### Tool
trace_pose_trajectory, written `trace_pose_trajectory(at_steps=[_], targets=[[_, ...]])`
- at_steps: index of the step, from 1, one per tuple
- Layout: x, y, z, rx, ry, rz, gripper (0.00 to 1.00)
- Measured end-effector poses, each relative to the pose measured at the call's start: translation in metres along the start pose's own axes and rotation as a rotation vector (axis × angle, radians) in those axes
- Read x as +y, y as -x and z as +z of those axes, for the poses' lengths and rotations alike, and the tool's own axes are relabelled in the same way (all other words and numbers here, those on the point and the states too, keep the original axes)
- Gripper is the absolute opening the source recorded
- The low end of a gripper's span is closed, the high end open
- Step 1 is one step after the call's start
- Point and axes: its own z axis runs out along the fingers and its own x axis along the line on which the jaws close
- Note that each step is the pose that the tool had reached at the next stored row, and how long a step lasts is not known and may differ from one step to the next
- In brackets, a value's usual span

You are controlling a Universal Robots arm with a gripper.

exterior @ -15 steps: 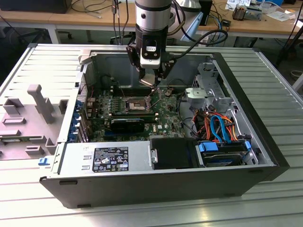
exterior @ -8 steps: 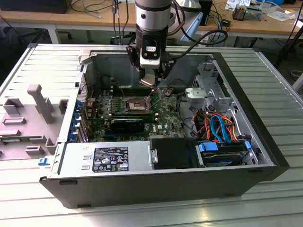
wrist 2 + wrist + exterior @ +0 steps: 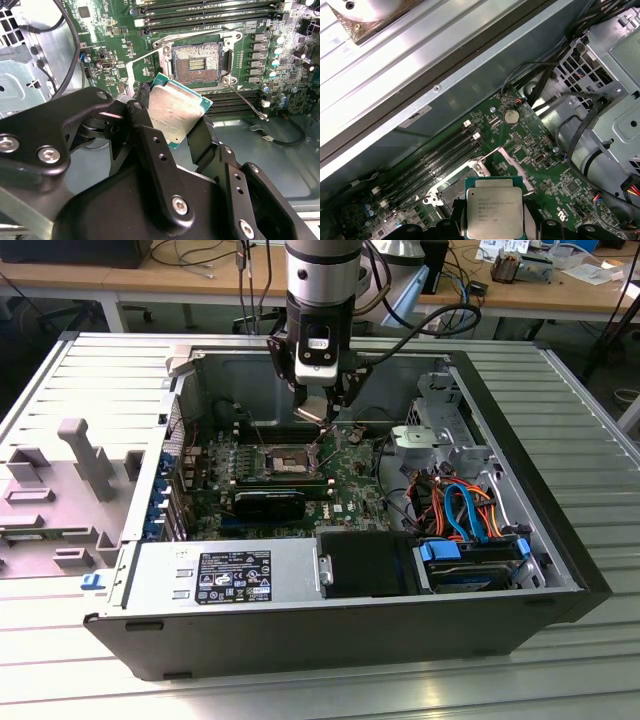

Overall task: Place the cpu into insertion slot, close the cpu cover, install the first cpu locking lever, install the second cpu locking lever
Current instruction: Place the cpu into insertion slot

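The black gripper pinched the flat silver-grey square cpu by opposite edges, likely the safest hold on a light, rigid, fragile chip.

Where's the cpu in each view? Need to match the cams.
Exterior view: cpu, the pale plate held in the gripper, above the insertion slot.
Second wrist view: cpu, tilted and clamped between the black fingers, close to the open slot.
First wrist view: cpu, metal top facing the camera, in front of the slot.
Shared landmark: the insertion slot, beside the long memory slots.
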Motion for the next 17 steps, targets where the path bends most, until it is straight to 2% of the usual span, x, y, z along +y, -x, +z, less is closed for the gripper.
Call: trace_pose_trajectory(at_steps=[17], targets=[[0.0, 0.0, 0.0002, -0.001, 0.0002, 0.012, 0.54]])
